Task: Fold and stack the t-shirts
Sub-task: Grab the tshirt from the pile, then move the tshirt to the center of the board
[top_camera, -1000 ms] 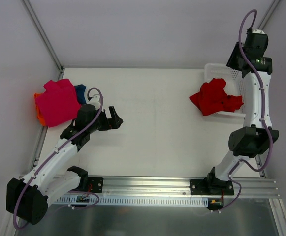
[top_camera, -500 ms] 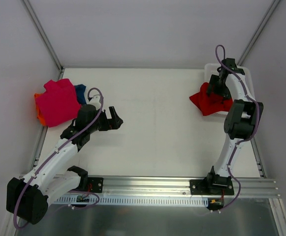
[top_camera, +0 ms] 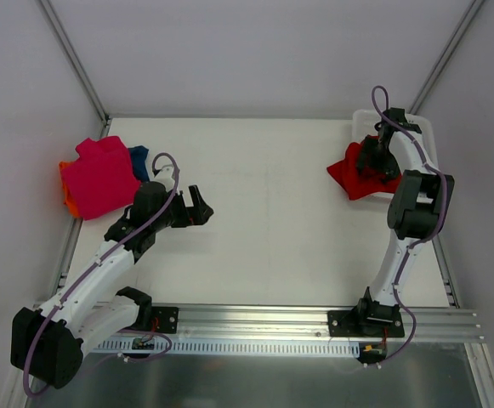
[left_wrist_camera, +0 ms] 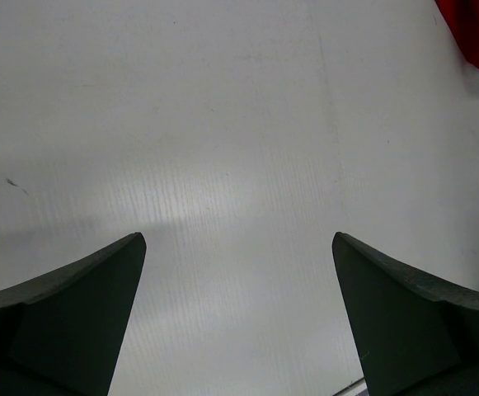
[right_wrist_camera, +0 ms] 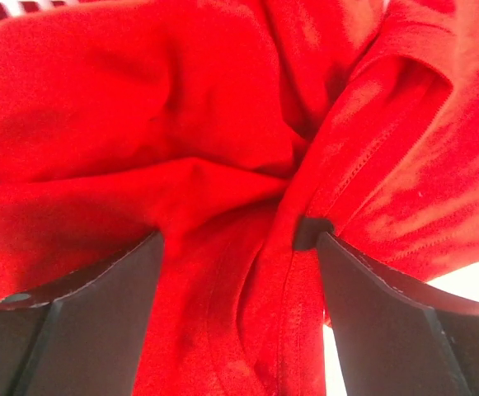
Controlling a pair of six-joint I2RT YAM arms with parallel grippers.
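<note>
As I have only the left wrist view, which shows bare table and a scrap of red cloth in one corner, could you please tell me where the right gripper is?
Observer: The right gripper is down on the red t-shirt, which is draped over the left edge of the white basket at the far right.
Operator: Thank you. Is it closed on the cloth?
Observer: No. Its own wrist view shows the fingers spread wide, with red folds bunched between them.
Operator: And where are the other shirts?
Observer: At the far left, a magenta t-shirt lies on an orange one, and a dark blue one peeks out beside them.
</note>
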